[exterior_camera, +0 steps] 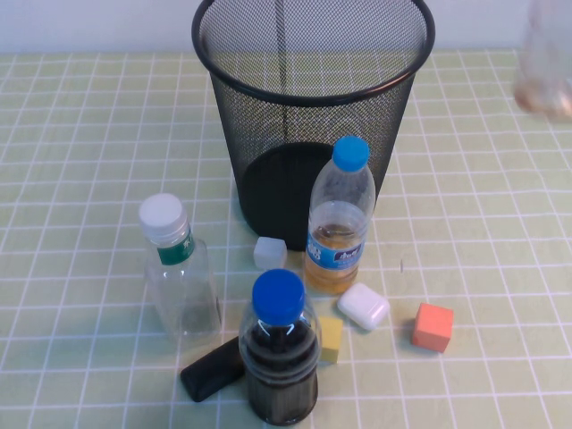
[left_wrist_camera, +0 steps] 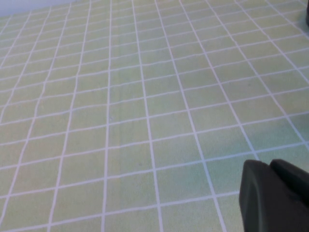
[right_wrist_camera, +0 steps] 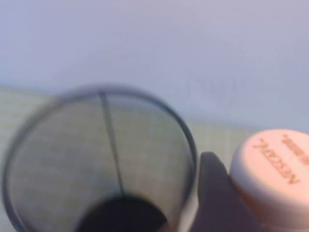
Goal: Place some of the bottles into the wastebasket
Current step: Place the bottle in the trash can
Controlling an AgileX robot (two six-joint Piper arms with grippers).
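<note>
One bottle (right_wrist_camera: 273,169) rides clamped in the right gripper (right_wrist_camera: 217,193) near the wastebasket (exterior_camera: 313,54), awaiting release over its rim; the left gripper (left_wrist_camera: 275,198), grip unreadable, hovers over bare table (left_wrist_camera: 120,96).

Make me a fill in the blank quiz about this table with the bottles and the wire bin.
The wastebasket is black wire ____.
The right tool holds a white-capped bottle up beside the ____.
The left tool, over bare tablecloth, shows only in the left ____ view.
The dark-liquid bottle has a ____ cap.
Missing: mesh; wastebasket; wrist; blue.
</note>
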